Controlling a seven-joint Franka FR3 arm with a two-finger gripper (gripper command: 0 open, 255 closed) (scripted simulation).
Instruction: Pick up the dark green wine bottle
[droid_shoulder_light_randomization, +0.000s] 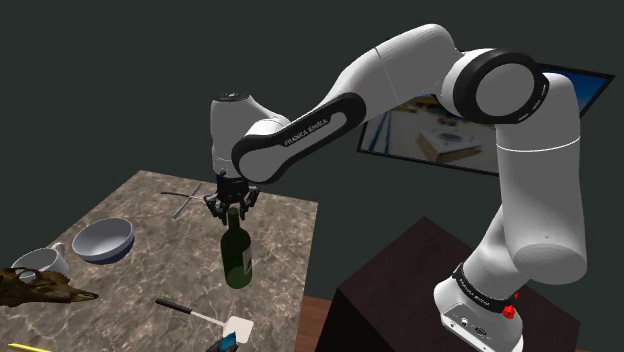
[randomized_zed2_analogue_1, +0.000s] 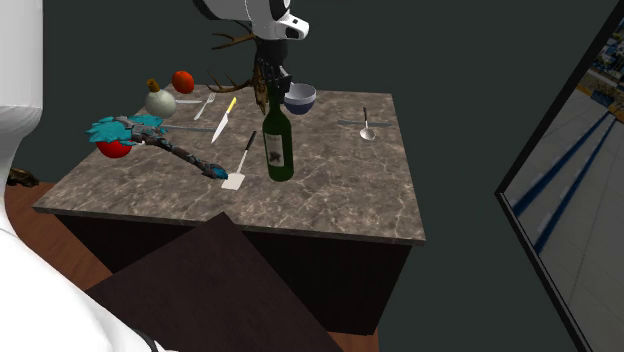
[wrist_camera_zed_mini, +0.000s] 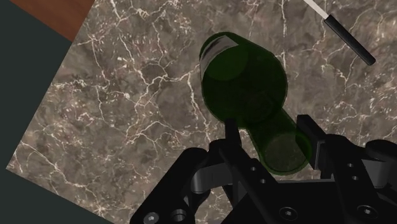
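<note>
Bottle (droid_shoulder_light_randomization: 235, 255): dark green, labelled, upright on the marble tabletop (droid_shoulder_light_randomization: 140, 200), roughly mid-surface. Pincer (droid_shoulder_light_randomization: 232, 208) points straight down at the top of the bottle's neck. White arm (droid_shoulder_light_randomization: 300, 135) reaches in from the shoulder view's right, above the dark stand (droid_shoulder_light_randomization: 400, 300).

Wrist view: bottle (wrist_camera_zed_mini: 242, 79) seen from above, base on the tabletop (wrist_camera_zed_mini: 127, 95), neck running up into the pincer (wrist_camera_zed_mini: 270, 130). Cannot tell whether the pincer is clamped on the neck or just around it.

Second exterior view: pincer (randomized_zed2_analogue_1: 268, 85) at the neck, bottle (randomized_zed2_analogue_1: 279, 148) standing on the tabletop (randomized_zed2_analogue_1: 340, 170).
- Bowl (randomized_zed2_analogue_1: 299, 97) just behind the bottle, not touching it.
- Spatula (randomized_zed2_analogue_1: 240, 165) flat just beside the bottle on this view's left.
- Knife (randomized_zed2_analogue_1: 224, 120) with a yellow handle, farther left.
- Fork (randomized_zed2_analogue_1: 205, 105) beyond the knife.
- Spoon (randomized_zed2_analogue_1: 367, 128) well apart on the right.
- Red fruit (randomized_zed2_analogue_1: 182, 80) and pale gourd (randomized_zed2_analogue_1: 160, 100) near the far left corner.
- Blue feathery object (randomized_zed2_analogue_1: 128, 128) at the left edge.
- Antlers (randomized_zed2_analogue_1: 235, 42) behind the pincer.

Shoulder view:
- Bowl (droid_shoulder_light_randomization: 103, 240) is left of the bottle.
- Mug (droid_shoulder_light_randomization: 40, 262) is next to the bowl.
- Antlers (droid_shoulder_light_randomization: 45, 288) are below the mug.
- Spatula (droid_shoulder_light_randomization: 205, 315) is near the tabletop's near edge.
- Framed picture (droid_shoulder_light_randomization: 440, 130) on the dark wall behind the arm.
</note>
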